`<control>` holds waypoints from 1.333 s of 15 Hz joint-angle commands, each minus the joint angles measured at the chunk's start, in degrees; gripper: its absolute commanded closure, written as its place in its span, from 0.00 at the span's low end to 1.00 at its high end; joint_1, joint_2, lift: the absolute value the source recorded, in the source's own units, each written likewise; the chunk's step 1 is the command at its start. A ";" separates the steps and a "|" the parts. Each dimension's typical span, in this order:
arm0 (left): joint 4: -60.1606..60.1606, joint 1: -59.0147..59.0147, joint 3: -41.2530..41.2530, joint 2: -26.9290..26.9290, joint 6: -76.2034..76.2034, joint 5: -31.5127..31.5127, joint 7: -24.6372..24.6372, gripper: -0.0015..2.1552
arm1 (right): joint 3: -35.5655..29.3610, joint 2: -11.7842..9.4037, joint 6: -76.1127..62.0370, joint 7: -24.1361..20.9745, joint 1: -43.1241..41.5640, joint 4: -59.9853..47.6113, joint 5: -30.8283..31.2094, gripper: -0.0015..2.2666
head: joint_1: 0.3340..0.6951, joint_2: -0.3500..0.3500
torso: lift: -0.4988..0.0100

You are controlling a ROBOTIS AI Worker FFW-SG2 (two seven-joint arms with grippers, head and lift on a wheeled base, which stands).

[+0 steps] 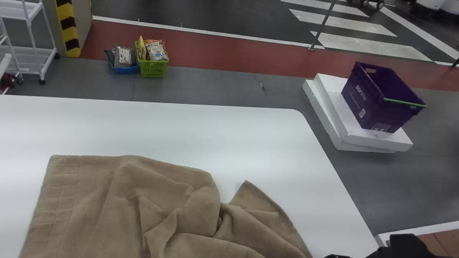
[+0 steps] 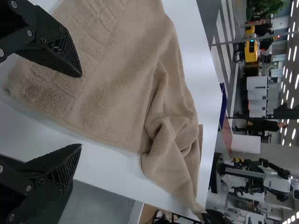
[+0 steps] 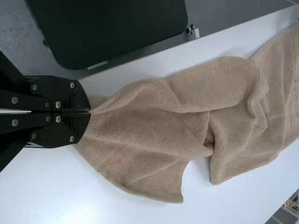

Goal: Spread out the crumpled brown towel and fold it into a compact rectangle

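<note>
The brown towel (image 1: 107, 200) lies on the white table in the head view, its left part fairly flat with a banded end, its middle and right part bunched in folds. One corner points up at the right. At the lower right edge is my right gripper (image 1: 405, 247). In the right wrist view, the right gripper (image 3: 89, 112) is closed on a gathered end of the towel (image 3: 140, 130). My left gripper (image 2: 80, 111) stands open in the left wrist view, nothing between its fingers, by the banded end of the towel (image 2: 112, 93).
The white table (image 1: 251, 143) has its right edge slanting down the head view. Beyond it on the floor are a purple crate (image 1: 365, 104) on white slabs, a green basket (image 1: 152, 68) and a white cart (image 1: 32, 61). A dark panel (image 3: 112, 28) stands beside the table.
</note>
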 commanded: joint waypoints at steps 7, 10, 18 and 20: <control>1.70 -1.14 -0.48 -0.15 0.07 -3.42 1.30 0.28 | -0.18 -0.08 0.36 0.19 0.00 0.09 -0.58 0.52 | 1.00 0.06 | 0.73; 1.70 -1.14 -0.21 -0.15 0.07 -3.51 1.30 0.28 | -0.18 0.01 0.36 0.19 -0.17 0.09 -0.58 0.52 | 1.00 0.07 | 0.73; 2.23 -1.49 -0.39 -0.15 -0.10 -4.47 1.30 0.48 | -0.09 0.18 0.54 0.19 -0.44 0.09 -0.67 0.52 | 1.00 0.08 | 0.73; 2.14 -1.75 -0.21 -0.15 0.07 -4.30 1.74 0.61 | -0.18 0.27 0.72 0.19 -0.44 0.00 -0.67 0.52 | 1.00 0.08 | 0.73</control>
